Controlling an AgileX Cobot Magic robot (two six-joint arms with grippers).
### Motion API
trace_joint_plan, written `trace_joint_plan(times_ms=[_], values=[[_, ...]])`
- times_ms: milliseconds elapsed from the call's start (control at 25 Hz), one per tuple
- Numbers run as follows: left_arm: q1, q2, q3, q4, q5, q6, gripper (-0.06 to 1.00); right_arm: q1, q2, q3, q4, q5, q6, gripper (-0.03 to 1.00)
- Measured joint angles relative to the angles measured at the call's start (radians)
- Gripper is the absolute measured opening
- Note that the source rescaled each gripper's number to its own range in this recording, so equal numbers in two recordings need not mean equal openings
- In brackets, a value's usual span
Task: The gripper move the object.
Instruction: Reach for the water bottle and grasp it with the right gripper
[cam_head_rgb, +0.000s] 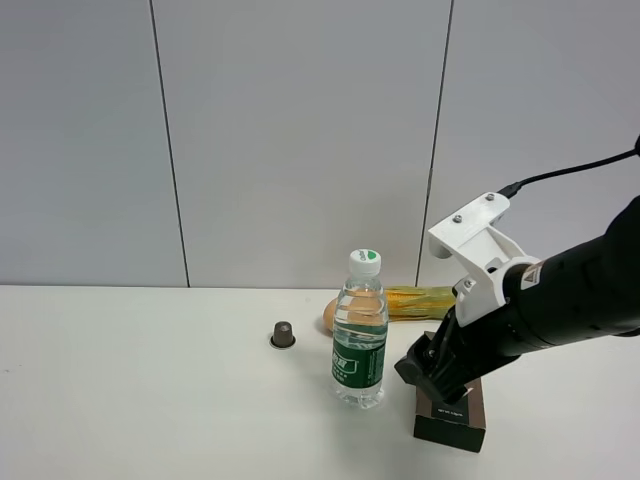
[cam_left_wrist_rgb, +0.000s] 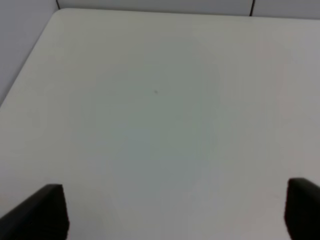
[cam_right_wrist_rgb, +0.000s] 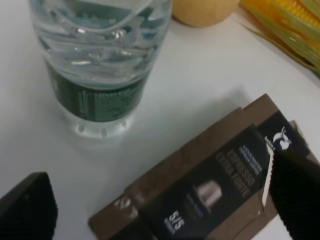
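hovering over the dark brown box, just beside the water bottle, the right gripper gapes wide, holding nothing.

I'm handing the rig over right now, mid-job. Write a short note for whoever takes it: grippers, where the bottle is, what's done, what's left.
Right gripper: open, empty, low over the brown box, just right of the water bottle in the high view.
Left gripper: open, empty, over the table, outside the high view.
Water bottle: upright, capped, not gripped. A small dark capsule sits to its left and corn lies behind it.
Done: right gripper is beside the bottle.
Left: grasp the bottle and move it, probably minding the box.
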Motion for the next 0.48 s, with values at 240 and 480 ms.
trace_joint_plan(times_ms=[240,480], values=[[0.000,0.000,0.000,0.000,0.000,0.000,1.00,0.034,0.045,0.000,-0.003,-0.079,0.012,1.00],[0.000,0.000,0.000,0.000,0.000,0.000,1.00,0.071,0.116,0.000,-0.003,-0.187,0.026,1.00]])
